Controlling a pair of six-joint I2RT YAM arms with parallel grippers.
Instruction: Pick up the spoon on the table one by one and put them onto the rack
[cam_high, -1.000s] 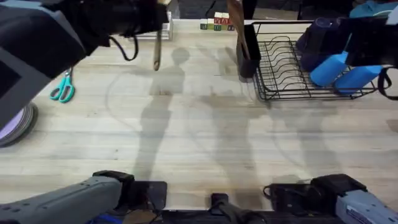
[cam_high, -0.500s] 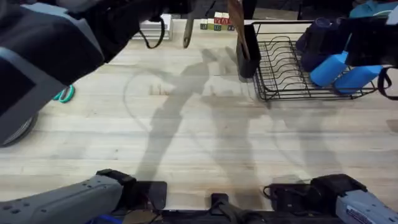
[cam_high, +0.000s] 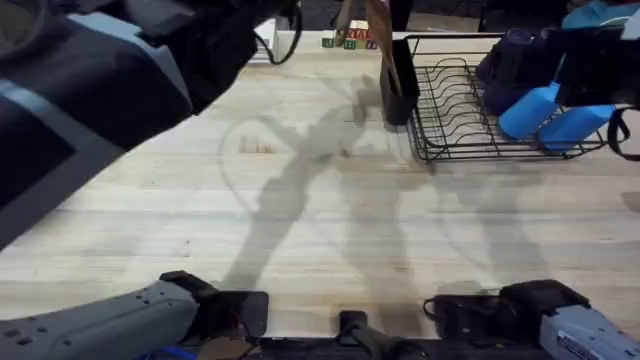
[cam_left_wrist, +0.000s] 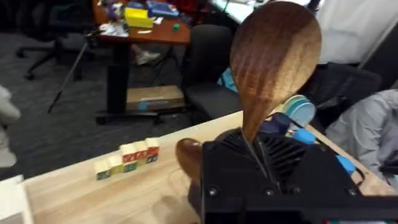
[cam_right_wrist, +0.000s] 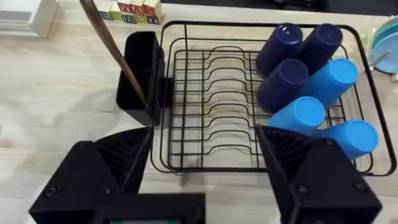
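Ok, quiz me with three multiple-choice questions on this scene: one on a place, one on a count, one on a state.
1. The spoon at the rack stands: A in the holder; B among the cups; C on the table.
2. Light-blue cups in the rack: A one; B three; C five.
3. The right jaws are: A shut on a cup; B shut on a spoon; C open.
Key: A, its handle rises from the holder; B, three lie beside the dark-blue cups; C, they stand wide apart, nothing between.
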